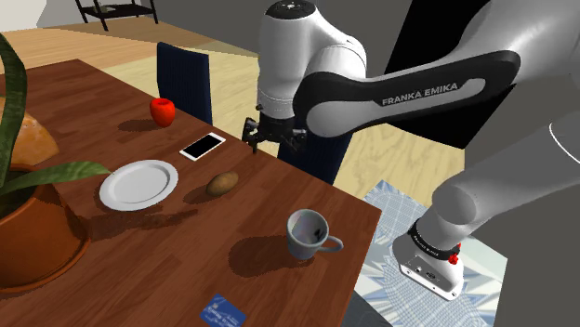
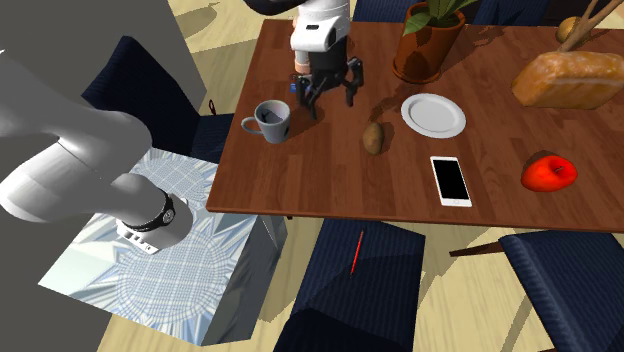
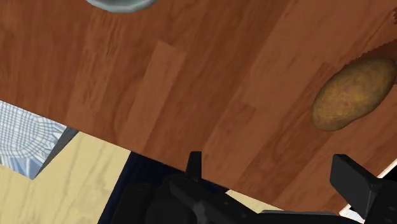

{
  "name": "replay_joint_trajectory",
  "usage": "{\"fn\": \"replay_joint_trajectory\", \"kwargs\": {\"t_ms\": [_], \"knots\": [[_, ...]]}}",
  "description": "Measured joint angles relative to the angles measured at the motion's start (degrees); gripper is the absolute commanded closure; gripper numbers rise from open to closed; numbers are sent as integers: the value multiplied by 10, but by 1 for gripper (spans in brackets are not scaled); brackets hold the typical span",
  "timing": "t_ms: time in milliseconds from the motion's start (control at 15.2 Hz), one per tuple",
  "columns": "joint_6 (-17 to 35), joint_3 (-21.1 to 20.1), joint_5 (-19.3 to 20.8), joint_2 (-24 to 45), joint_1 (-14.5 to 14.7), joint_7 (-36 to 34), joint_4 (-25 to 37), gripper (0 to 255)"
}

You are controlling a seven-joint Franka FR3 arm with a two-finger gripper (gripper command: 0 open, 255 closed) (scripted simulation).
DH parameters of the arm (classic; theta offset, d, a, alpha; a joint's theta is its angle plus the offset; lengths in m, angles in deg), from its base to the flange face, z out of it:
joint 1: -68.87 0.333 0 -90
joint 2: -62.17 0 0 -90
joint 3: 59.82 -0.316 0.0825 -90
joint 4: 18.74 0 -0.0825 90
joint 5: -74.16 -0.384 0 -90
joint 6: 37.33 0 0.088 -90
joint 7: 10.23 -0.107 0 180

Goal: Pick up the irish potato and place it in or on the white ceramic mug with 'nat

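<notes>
Working across the shoulder view from its left, we count one of each thing on the wooden table (image 1: 121, 260). First comes one potted plant (image 1: 37, 232) in a brown-orange pot, with one loaf of bread (image 1: 32, 139) behind it. Next is one white plate (image 1: 138, 183), lying flat and bare, and beyond it one red fruit (image 1: 163, 111). Then we meet one white phone (image 1: 203, 146), face up with a dark screen. Near the front edge lies one blue card (image 1: 223, 311).

The one potato (image 1: 221, 184), brown and oval, rests on its side on the wood, just to the right of the plate and apart from it. Nothing touches it.

Further right hangs the single gripper (image 1: 274, 147), above the table near its far edge. In the second exterior view we see the gripper (image 2: 330, 100) between the mug and the potato, its two black fingers spread wide with nothing between them. From the wrist view the potato (image 3: 353, 94) sits beyond one finger (image 3: 353, 181), outside the gap.

Last is one pale grey mug (image 1: 307, 232), upright near the table's right corner, handle pointing right, well apart from the potato.
</notes>
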Motion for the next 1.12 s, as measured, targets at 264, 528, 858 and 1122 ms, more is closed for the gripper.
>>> {"fn": "replay_joint_trajectory", "kwargs": {"t_ms": [264,528,858,1122], "knots": [[-18,-114,166,183,-58,-205,78,0],[-76,-68,334,372,43,-388,184,0],[-138,17,405,508,171,-499,324,0],[-132,40,425,545,193,-520,345,0]]}}
